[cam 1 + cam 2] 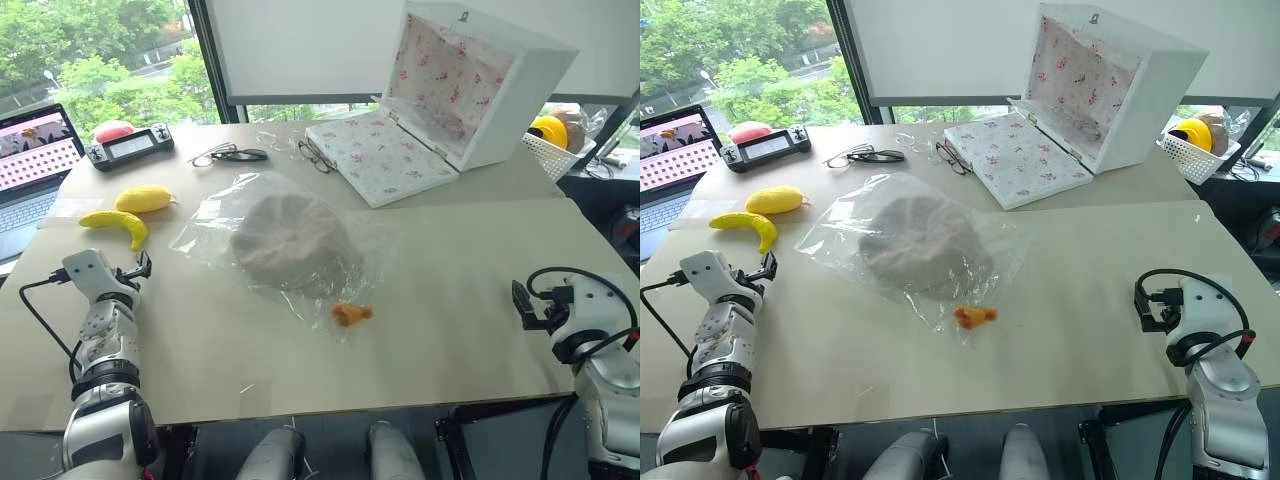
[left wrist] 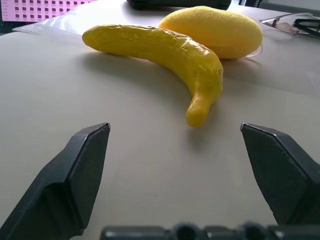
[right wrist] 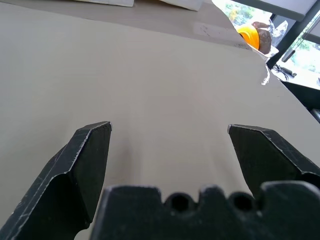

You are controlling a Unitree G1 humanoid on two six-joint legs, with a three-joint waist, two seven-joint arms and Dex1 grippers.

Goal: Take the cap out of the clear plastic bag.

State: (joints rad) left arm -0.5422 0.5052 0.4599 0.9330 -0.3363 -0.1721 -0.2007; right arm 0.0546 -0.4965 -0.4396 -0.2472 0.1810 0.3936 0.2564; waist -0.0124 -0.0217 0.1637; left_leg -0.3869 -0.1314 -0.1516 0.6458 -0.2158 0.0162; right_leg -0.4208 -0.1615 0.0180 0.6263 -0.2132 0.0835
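The beige cap lies inside the clear plastic bag, which is spread flat in the middle of the table. At the table's left side, well clear of the bag, my left gripper hovers open and empty, facing a yellow banana. Over at the right side my right gripper also stands open, with bare tabletop between its fingers. Neither gripper touches the bag.
A small orange toy lies at the bag's near edge. A banana and yellow plush lie left. Glasses, a controller, a laptop and an open floral box stand behind. A basket sits far right.
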